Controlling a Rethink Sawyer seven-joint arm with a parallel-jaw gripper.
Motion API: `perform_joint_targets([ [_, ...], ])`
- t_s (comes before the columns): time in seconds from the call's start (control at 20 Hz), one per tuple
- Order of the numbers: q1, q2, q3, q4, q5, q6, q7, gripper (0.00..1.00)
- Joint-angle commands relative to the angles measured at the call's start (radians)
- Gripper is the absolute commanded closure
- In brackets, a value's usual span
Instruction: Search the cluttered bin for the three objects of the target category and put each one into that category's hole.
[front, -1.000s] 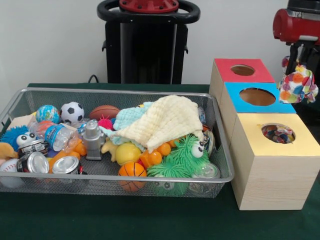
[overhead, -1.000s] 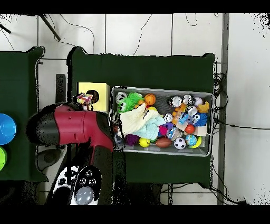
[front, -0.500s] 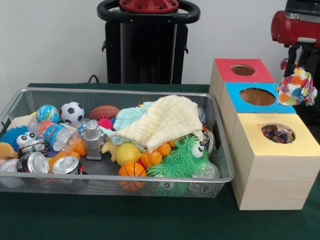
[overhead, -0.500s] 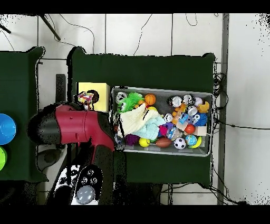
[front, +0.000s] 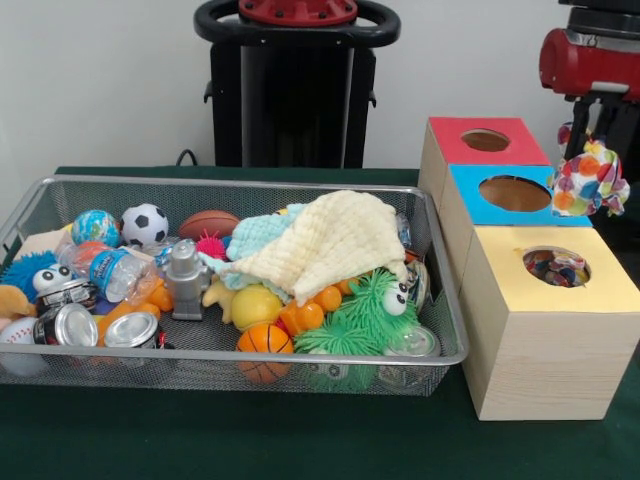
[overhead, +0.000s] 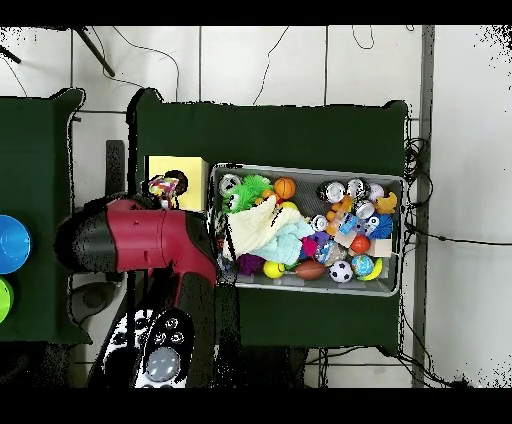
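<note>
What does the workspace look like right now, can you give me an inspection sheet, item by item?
Surface: table under dark green cloth.
Job's things: wire bin full of toys; red box, blue box, yellow box, each with a top hole; something multicoloured shows inside the yellow box's hole.
Clutter: yellow cloth, soccer ball, cans, green fuzzy toy.
Gripper: fingers hidden; multicoloured cloth hangs under the arm, above the yellow box.
Cables: several on the floor.
Surroundings: white wall, black pedestal.
</note>
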Motion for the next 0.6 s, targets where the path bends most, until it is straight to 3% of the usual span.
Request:
perform_joint_targets([
  [0.05,-0.004,0.060,0.006,0.117,-0.051,-0.033,0.176,1.00],
  [0.45,0.011,0.076,-0.008,0.100,-0.042,-0.015,0.194,1.00],
  [0.6,0.002,0.087,0.007,0.113,-0.041,-0.070,0.189,1.00],
])
